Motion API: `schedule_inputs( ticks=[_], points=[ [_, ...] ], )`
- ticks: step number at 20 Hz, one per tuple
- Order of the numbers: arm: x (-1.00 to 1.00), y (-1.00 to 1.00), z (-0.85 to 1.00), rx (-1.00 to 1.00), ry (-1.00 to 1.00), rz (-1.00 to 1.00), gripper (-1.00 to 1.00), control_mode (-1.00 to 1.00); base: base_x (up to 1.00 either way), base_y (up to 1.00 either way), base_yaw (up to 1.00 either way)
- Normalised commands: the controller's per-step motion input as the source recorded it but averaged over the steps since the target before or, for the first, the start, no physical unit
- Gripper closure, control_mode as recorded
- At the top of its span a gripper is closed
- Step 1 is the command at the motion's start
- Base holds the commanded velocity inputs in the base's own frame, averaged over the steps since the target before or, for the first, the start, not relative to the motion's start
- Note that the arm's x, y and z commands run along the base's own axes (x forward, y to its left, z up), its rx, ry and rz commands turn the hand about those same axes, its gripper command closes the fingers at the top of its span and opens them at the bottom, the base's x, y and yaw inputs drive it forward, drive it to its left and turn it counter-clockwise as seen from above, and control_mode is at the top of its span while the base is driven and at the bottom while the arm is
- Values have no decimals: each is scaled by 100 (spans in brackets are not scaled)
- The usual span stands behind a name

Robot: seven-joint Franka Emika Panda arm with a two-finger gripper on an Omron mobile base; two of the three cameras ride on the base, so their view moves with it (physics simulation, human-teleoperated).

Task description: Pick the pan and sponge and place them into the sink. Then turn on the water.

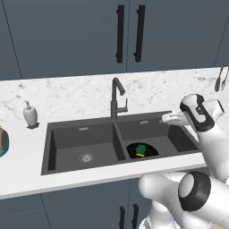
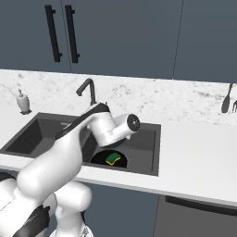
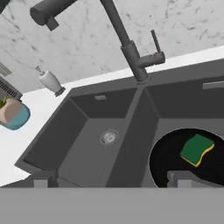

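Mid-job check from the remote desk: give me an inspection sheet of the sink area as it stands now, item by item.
Surface: white counter around the sink, bare near the rim.
Sink: dark double-basin sink; left basin holds nothing but its drain.
Pan: black pan lies flat in the right basin.
Sponge: sponge rests inside the pan, green face up.
Water: no stream seen at the tap; not yet on.
Clutter: soap dispenser left of the sink; a round teal-and-tan object further left; utensils hang far right.
Hand: hand hovers over the sink front, holding nothing; jaw state unclear.
Cables: nothing seen.
Surroundings: dark cabinets above and below.
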Motion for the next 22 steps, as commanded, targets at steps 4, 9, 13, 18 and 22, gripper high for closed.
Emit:
schedule_inputs(
  ticks=[4, 9, 13, 18, 22],
  points=[
    [-9, 0, 49, -22, -3, 2, -100, -100, 0, 0, 0],
    [0, 0, 5, -23, -8, 31, -100, -100, 0, 0, 0],
    [0, -1, 0, -23, -10, 47, -100, -100, 0, 0, 0],
    [0, -7, 0, -21, -13, 52, -100, -100, 0, 0, 0],
    [0, -4, 1, -21, -33, 39, -100, -100, 0, 0, 0]
  ],
)
